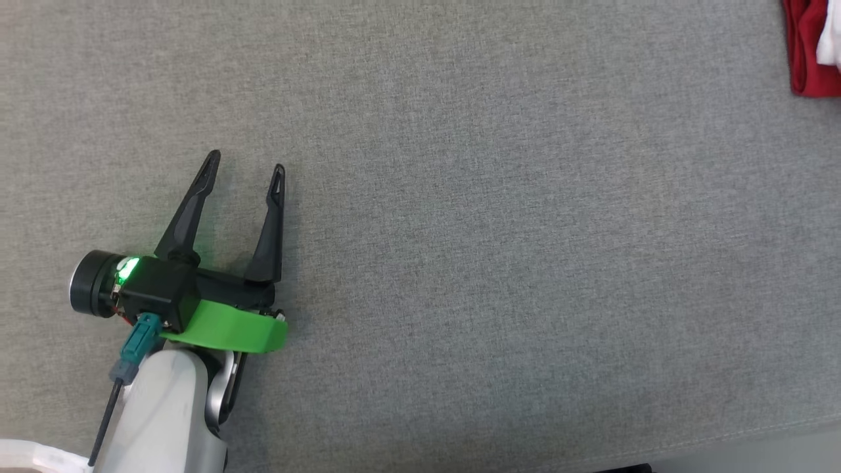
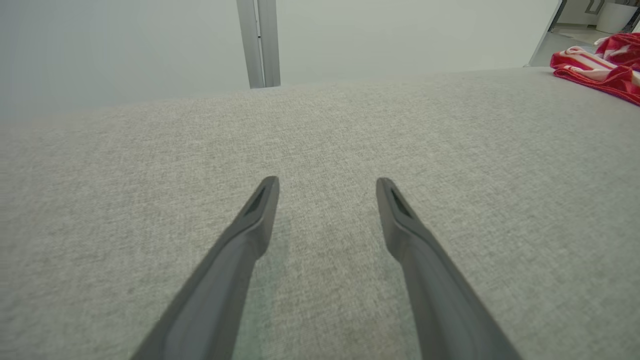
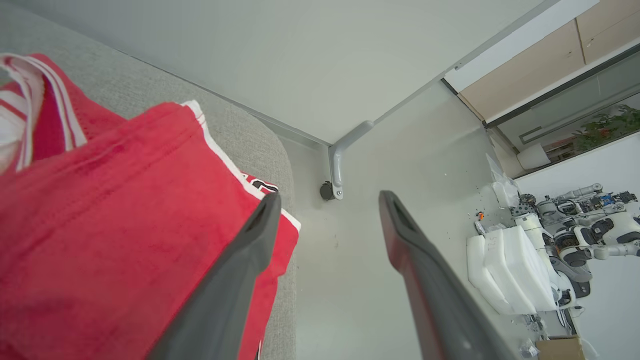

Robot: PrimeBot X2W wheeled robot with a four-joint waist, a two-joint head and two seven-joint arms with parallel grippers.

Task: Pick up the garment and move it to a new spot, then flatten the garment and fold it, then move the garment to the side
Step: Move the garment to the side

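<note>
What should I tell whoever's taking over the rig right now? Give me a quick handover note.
Left gripper: open, empty, over the grey surface.
Right gripper: open, holding nothing, at the edge of the red and white garment.
Garment: lies in layers at the surface's right corner.
Done: seems folded and set aside.
Left: check the fold, draw the right arm clear.

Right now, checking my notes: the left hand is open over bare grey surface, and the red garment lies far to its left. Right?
No: the head view shows the garment far to the right of the left hand. The hand is indeed open over bare grey surface.
</note>
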